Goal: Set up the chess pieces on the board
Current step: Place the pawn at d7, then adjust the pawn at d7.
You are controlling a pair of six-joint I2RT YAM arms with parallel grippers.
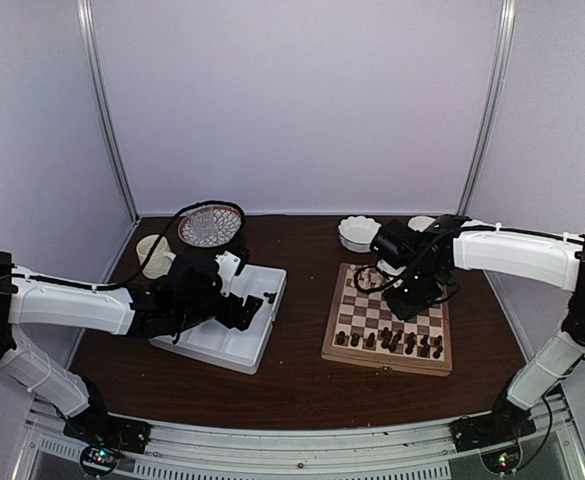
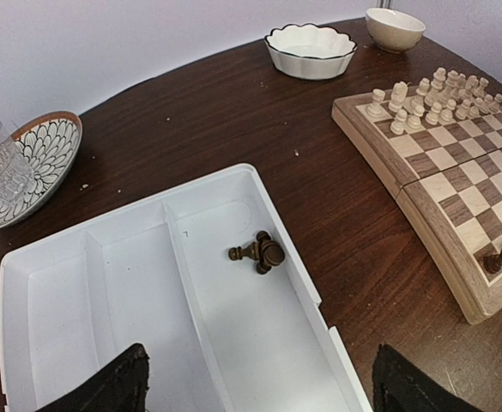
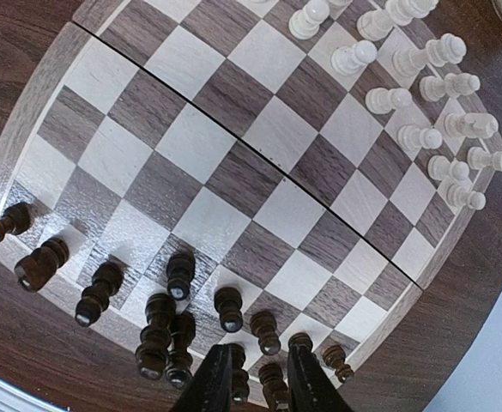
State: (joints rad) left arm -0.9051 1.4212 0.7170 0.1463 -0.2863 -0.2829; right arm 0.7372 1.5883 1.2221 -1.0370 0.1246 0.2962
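My left end effector (image 2: 263, 379) hung with its fingers spread wide and empty over the white tray (image 2: 105, 292). A few dark chess pieces (image 2: 262, 251) lay on their sides in a tight clump against the wall of its right compartment. My right end effector (image 3: 255, 379) was above the middle of the board (image 3: 259, 163), fingers a narrow gap apart, short of the dark men already crowded at the near edge. The fingers neither pinched one nor straddled it.

The pale chessmen (image 3: 422, 137) stood ranked on the far side. I judged the dark pieces to be very light, hard turned wood, smooth enough to slip and easy to knock over. In the tray they touched one another, so I reckoned the best hold was across one piece's narrow stem, taken from above, with a gentle squeeze. On the board the neighbours stood close, leaving little room for my fingers.
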